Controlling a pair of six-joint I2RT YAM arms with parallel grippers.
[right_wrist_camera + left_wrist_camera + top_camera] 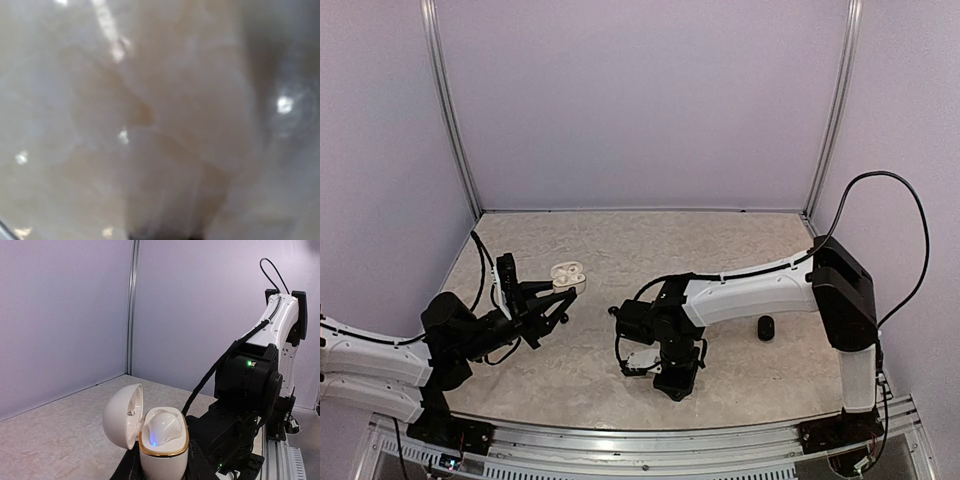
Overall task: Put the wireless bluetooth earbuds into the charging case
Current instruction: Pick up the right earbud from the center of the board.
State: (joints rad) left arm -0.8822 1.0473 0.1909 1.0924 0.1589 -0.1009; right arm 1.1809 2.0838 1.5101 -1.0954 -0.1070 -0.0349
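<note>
White with a gold rim, the charging case (pixel 163 445) sits pinched between the dark fingers (pixel 131 471) of the left gripper (pixel 560 295). It is held up over the marbled table (pixel 720 250), its lid swung open to one side and a blue light glowing inside. The right gripper (pixel 672 385) points down with its tips at the tabletop. I cannot tell whether its jaws stand wide or narrow, as its own camera gives only blur. A small dark rounded object (pixel 766 327) lies on the table near that arm. The earbuds I cannot pick out.
</note>
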